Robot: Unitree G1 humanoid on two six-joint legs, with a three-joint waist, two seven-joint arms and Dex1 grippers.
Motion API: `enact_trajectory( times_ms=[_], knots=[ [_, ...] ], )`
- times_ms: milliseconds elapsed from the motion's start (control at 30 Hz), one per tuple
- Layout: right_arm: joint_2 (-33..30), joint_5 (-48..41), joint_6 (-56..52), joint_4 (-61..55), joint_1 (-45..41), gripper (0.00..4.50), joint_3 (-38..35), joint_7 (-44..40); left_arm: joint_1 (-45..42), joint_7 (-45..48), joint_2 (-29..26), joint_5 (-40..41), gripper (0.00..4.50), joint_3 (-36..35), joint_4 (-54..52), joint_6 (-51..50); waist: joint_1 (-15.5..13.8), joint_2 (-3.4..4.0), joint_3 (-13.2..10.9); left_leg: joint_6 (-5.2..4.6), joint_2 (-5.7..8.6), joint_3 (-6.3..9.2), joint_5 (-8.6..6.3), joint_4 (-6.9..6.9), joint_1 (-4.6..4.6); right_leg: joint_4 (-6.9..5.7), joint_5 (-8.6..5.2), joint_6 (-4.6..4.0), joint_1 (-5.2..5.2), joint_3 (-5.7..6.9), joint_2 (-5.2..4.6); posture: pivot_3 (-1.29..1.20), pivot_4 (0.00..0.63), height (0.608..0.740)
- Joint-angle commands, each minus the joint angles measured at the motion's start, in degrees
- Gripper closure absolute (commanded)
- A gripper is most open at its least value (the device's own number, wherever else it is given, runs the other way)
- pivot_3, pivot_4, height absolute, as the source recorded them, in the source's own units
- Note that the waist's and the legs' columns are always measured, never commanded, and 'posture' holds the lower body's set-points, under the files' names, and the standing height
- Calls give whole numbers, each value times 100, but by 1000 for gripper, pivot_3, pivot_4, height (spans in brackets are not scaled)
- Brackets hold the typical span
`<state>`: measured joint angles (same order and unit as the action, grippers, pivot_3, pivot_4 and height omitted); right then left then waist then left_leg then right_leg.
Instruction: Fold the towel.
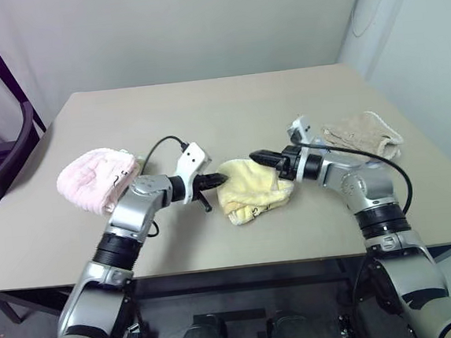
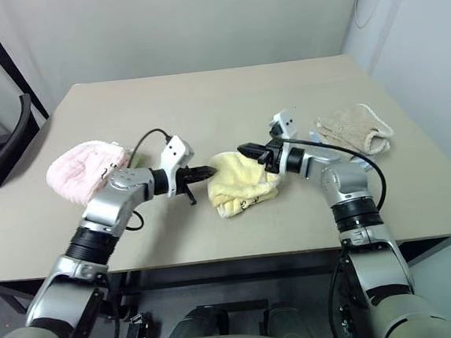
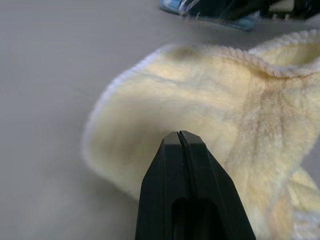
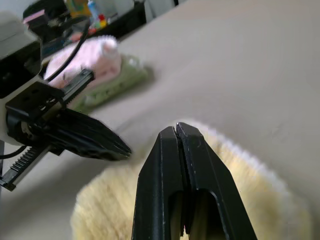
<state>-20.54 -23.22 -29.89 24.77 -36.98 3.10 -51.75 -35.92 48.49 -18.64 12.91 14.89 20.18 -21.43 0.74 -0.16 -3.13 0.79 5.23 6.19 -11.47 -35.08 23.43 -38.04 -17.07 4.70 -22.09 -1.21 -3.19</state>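
The left gripper [image 3: 182,137] sits nearest the lens in its wrist view, its two black fingers pressed flat together with no cloth between them, hanging just over the towel [image 3: 210,115]; the right gripper [image 4: 176,131] is likewise closed on nothing, poised above the towel's far edge. From the head views the towel [image 1: 251,186] lies bunched and crumpled near the middle of the surface [image 1: 228,109], towards its front edge, directly between the two grippers; the left gripper [image 1: 211,182] is at its left edge, the right gripper [image 1: 262,158] at its upper right. A pink towel [image 1: 96,179] rests well to the left, a beige towel [image 1: 362,135] to the right, both apart from the work.

The step in hand looks like getting hold of the heap so it can be spread; closed fingers cannot pinch, so each gripper would need to open before it drops onto cloth. It would serve best to aim for the white stitched edging [image 3: 235,55] rather than the fluffy middle, since an edge or corner gives control of the whole sheet; take two separate corners, lift and draw apart evenly; pinching several layers at once would likely keep the bundle bunched. I cannot tell which corners lie on top.
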Motion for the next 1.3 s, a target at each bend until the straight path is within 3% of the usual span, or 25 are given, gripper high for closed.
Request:
enact_trajectory(
  times_ms=[33,167,267,400,600,667,767,1067,1133,1200,1300],
  knots=[
    [261,611,695,817,25,4480,416,-26,-77,33,331,-235,4500,38,739,663,12,-1,3,0,0,0,0,-1,-1,-3,4,7,1,0,0,0,0,740],
    [481,1284,1543,1926,-66,4480,635,331,57,-1,497,-673,4500,207,1555,1232,46,-3,9,2,0,-2,2,-3,-6,-12,5,8,1,-3,4,0,0,740],
    [492,1417,1807,2169,-116,4480,611,282,81,0,485,-758,4500,131,1705,1390,37,-10,19,4,-2,4,-2,3,-92,1,3,5,67,-3,10,0,0,740],
    [441,1385,1921,2151,-173,4480,463,78,126,122,412,-664,4500,-53,1600,1354,44,-9,19,17,-1,10,-13,-5,-127,9,-9,-14,113,-2,8,0,0,740],
    [349,966,1509,1520,-190,4480,112,-314,209,370,393,-211,4500,-521,1047,1099,36,-8,19,7,0,15,-5,-4,-99,2,1,-3,75,-2,8,0,0,740],
    [297,819,1253,1181,-146,4118,9,-417,292,523,295,-29,4500,-618,549,829,40,-8,19,2,0,16,-3,1,-88,1,6,6,69,-3,9,0,0,740],
    [308,436,884,691,-104,3318,-370,-309,410,526,119,185,3946,-803,-97,457,39,-7,19,2,0,18,-4,11,-67,-2,7,6,55,-3,9,0,0,740],
    [30,-584,-824,-268,-71,123,-1276,148,1147,300,-638,497,852,-1213,-1652,-518,22,1,14,3,0,17,-4,15,-60,-2,1,-6,47,-6,8,0,0,740],
    [-112,-593,-1519,-181,-219,0,-1259,393,1484,495,-989,489,154,-1134,-2103,-665,22,1,14,4,0,18,-5,15,-59,-1,-4,-14,44,-6,8,0,0,740],
    [-250,-591,-2060,7,-385,0,-1191,466,1779,624,-1271,516,46,-1123,-2451,-787,31,8,9,4,-1,15,-5,15,-55,0,-8,-22,44,-8,7,0,0,740],
    [-359,-586,-2438,302,-606,0,-1129,429,1872,280,-1236,582,46,-1347,-2457,-1026,7,16,5,12,0,13,-10,14,-49,3,-13,-32,20,-10,3,0,0,740]
  ],
)
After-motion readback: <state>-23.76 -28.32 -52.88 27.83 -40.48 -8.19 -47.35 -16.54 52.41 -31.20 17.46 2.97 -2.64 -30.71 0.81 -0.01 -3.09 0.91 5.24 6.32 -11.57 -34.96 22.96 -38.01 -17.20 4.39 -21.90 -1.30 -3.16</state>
